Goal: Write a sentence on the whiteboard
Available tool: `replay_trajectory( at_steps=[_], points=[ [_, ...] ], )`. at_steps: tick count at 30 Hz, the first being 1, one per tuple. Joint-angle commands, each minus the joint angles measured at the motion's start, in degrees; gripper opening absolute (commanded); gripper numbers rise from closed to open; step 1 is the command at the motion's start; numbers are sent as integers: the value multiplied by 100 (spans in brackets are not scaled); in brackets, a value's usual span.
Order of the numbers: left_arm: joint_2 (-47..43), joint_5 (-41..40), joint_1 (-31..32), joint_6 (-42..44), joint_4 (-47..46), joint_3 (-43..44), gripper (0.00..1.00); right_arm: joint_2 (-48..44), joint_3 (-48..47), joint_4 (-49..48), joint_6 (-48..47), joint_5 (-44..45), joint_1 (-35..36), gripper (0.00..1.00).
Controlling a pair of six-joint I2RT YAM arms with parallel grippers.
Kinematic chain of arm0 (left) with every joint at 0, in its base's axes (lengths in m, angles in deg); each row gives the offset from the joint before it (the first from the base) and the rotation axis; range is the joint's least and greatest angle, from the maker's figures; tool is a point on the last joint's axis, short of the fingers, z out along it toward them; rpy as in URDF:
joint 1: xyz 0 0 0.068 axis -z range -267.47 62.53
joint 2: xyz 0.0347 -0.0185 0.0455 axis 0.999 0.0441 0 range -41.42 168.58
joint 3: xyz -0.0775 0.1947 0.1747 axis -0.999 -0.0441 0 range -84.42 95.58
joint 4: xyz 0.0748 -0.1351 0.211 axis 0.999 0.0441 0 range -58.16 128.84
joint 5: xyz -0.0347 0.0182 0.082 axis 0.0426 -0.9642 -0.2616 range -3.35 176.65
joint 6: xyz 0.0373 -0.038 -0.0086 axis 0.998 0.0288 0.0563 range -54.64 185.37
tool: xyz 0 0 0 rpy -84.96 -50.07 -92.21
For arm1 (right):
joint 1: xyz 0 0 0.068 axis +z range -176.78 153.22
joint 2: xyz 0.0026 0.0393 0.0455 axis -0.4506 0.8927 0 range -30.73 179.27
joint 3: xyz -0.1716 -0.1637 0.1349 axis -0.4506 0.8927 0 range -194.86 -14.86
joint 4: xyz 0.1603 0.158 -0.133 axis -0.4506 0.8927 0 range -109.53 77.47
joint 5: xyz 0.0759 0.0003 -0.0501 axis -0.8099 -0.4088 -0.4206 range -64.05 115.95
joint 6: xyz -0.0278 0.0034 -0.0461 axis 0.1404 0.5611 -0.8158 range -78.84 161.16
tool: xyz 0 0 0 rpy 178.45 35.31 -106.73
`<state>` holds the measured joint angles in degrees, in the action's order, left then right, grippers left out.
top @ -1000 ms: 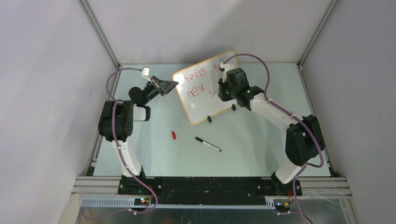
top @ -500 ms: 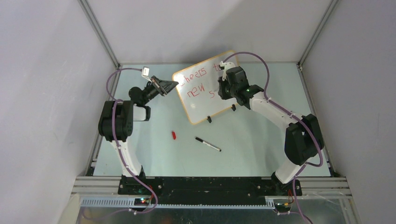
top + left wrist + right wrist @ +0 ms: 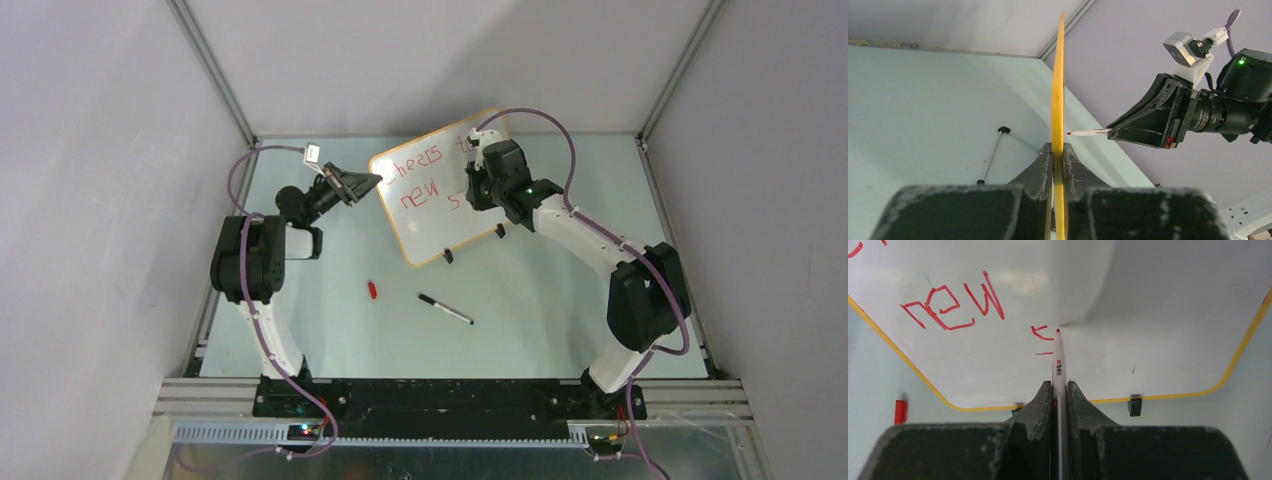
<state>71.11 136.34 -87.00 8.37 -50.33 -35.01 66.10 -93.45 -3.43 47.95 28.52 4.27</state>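
Note:
The whiteboard (image 3: 437,222) stands tilted at the back of the table. It appears edge-on as a yellow rim (image 3: 1058,85) in the left wrist view. My left gripper (image 3: 372,182) (image 3: 1058,150) is shut on its left edge. The sentence (image 3: 418,178) is red lettering in two rows, "cheers t" above "new" (image 3: 955,302) and a partial "s" (image 3: 1042,335). My right gripper (image 3: 470,190) (image 3: 1060,386) (image 3: 1113,132) is shut on a red marker (image 3: 1058,360) (image 3: 1088,133). Its tip sits at the partial "s", at or just off the board face.
A black pen (image 3: 445,308) lies on the table in front of the board, with a red cap (image 3: 372,290) (image 3: 900,411) to its left. Black clip feet (image 3: 1134,405) (image 3: 447,256) hold the board's lower rim. A thin stand leg (image 3: 993,155) shows behind the board. Enclosure walls close in on three sides.
My right gripper has shifted slightly up and left along the board with the marker, and the red strokes of the "s" have changed. The left gripper and the board have not moved.

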Motion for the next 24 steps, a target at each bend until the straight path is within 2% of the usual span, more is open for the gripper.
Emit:
replay_trajectory(
  at_steps=[1, 24],
  points=[
    [-79, 66, 32, 162, -159, -46, 2, 86, -279, -45, -97, 122, 15, 0],
    [-85, 73, 33, 186, -133, -45, 2, 292, -342, -29, -133, 536, 69, 0]
  ],
)
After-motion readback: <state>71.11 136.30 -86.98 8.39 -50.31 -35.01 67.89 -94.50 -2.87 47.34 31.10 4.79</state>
